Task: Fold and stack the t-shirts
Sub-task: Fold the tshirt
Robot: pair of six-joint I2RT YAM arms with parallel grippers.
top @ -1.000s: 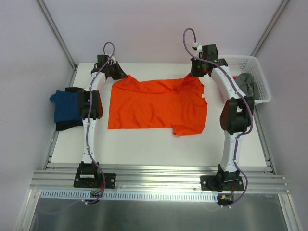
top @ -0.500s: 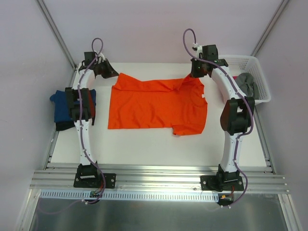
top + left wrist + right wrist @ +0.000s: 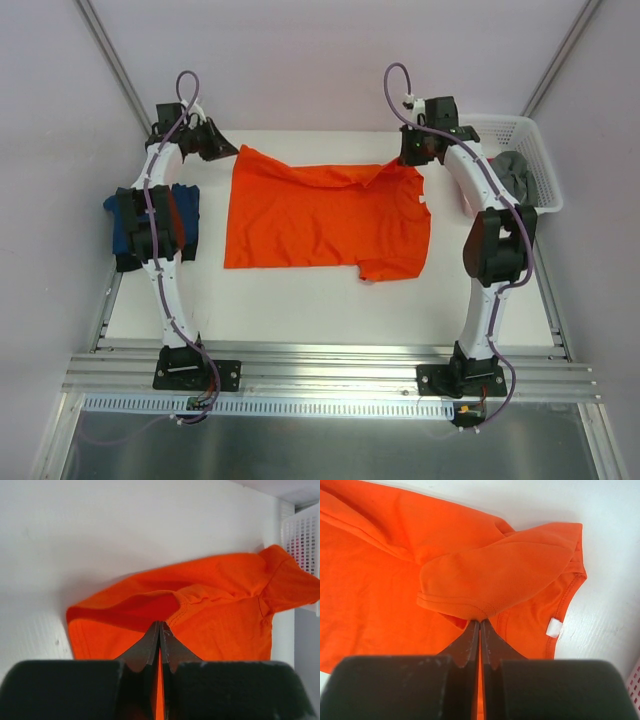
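Top: orange shirt (image 3: 325, 225) spread flat on the table (image 3: 300, 300), its far edge raised at both corners. The left gripper (image 3: 230, 151) has the far-left corner, the right gripper (image 3: 412, 160) the far-right sleeve. Blue/black stack (image 3: 130, 225) at left, under the left arm. Basket (image 3: 540, 165) at right, grey shirt (image 3: 512, 172) inside.

Left wrist: fingers (image 3: 144, 652) together, clamped on the orange hem.

Right wrist: fingers (image 3: 465, 645) pinched on the sleeve fold, thin bite.

Risk: an uneven pull slips cloth from one pinch and the fold goes crooked; the left arm could drag the stack.
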